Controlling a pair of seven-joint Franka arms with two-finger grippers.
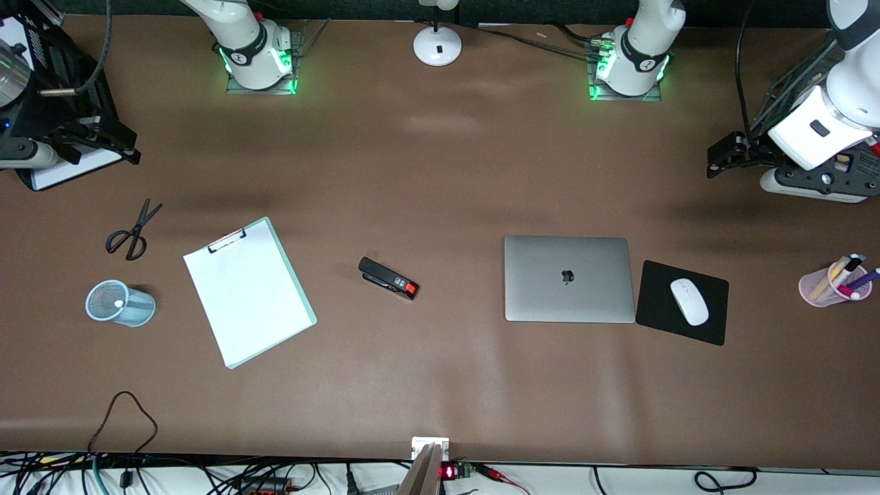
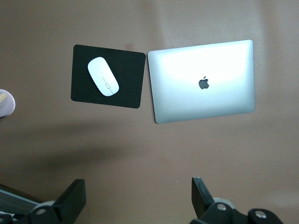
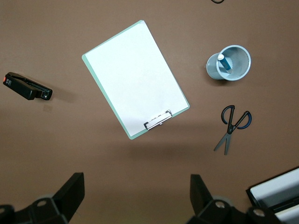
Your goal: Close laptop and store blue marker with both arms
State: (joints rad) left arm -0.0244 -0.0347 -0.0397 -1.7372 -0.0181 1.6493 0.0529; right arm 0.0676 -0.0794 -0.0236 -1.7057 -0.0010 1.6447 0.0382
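Observation:
The silver-grey laptop (image 1: 568,278) lies with its lid shut and the apple logo up, toward the left arm's end of the table; it also shows in the left wrist view (image 2: 202,80). The blue marker (image 3: 223,62) stands in a light-blue mesh cup (image 1: 121,303), white end up, toward the right arm's end. My left gripper (image 2: 137,186) is open and empty, high over bare table beside the laptop. My right gripper (image 3: 136,179) is open and empty, high over bare table beside the clipboard. Both grippers show in the front view.
A clipboard with white paper (image 1: 248,290), a black stapler (image 1: 388,278) and scissors (image 1: 133,230) lie on the table. A white mouse (image 1: 689,301) sits on a black pad (image 1: 708,323) beside the laptop. A pink cup with pens (image 1: 832,283) stands at the left arm's end.

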